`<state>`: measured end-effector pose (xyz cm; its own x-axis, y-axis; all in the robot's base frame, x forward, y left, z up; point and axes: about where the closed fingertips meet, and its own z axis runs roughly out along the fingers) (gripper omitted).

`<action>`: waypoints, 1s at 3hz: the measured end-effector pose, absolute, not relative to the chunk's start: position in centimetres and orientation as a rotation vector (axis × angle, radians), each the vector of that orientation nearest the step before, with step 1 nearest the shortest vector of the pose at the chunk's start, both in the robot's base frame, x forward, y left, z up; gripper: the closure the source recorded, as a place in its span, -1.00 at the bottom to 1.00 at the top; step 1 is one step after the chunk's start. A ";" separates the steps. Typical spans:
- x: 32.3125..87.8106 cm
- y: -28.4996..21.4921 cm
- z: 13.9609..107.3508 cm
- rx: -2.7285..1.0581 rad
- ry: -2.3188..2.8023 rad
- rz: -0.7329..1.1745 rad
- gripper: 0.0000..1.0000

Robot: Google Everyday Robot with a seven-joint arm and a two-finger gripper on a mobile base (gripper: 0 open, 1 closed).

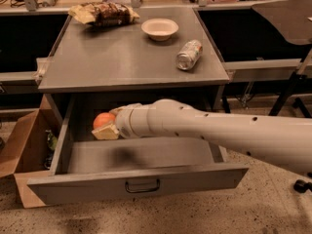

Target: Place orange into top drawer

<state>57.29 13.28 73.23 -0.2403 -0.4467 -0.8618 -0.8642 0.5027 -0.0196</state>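
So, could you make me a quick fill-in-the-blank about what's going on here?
The gripper holds the orange in the top drawer, which stands ____.
The drink can lies on its ____.
The white bowl has ____ inside it.
Missing words: open; side; nothing.

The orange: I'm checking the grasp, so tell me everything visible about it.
The orange is small, round, bright orange and smooth-skinned, with only its upper left part showing. The end effector grips it from the right, inside the open top drawer, toward its back left. It hangs above the grey drawer floor, touching nothing else visible.
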 end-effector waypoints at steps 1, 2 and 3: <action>58.3 12.9 69.5 -1.009 1.898 0.588 1.00; 59.4 12.7 66.6 -0.981 1.941 0.570 0.70; 59.7 12.5 66.3 -0.984 1.946 0.561 0.23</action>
<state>59.71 12.54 66.34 -0.3182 -0.4219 -0.8490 -0.8090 0.5876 0.0113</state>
